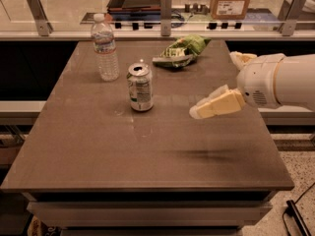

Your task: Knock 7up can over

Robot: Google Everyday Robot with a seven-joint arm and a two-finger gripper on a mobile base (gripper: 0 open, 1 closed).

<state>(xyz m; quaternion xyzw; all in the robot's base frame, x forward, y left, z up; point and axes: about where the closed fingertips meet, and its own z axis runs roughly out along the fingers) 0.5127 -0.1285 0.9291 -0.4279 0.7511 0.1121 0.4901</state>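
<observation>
Pincer: the pincer (214,106) hangs right of centre, its tip aimed left; whether it is released or clenched I cannot tell.
Arm: the white arm (280,80) comes in from the right edge and carries the pincer low and roughly level, which looks suited to a sideways shove.
Shadow: a dark patch on the bench (147,161) below the pincer shows it is off the surface.
Gap: bare bench separates pincer and can, with no contact.
Can: the can (140,87) stands upright centre-left, silver top up, not yet toppled.
Bottle: the bottle (106,48) stands upright at upper left, near the can; a leftward tip might roll the can its way.
Bag: the bag (181,52) lies at upper centre, off the likely sweep line.
</observation>
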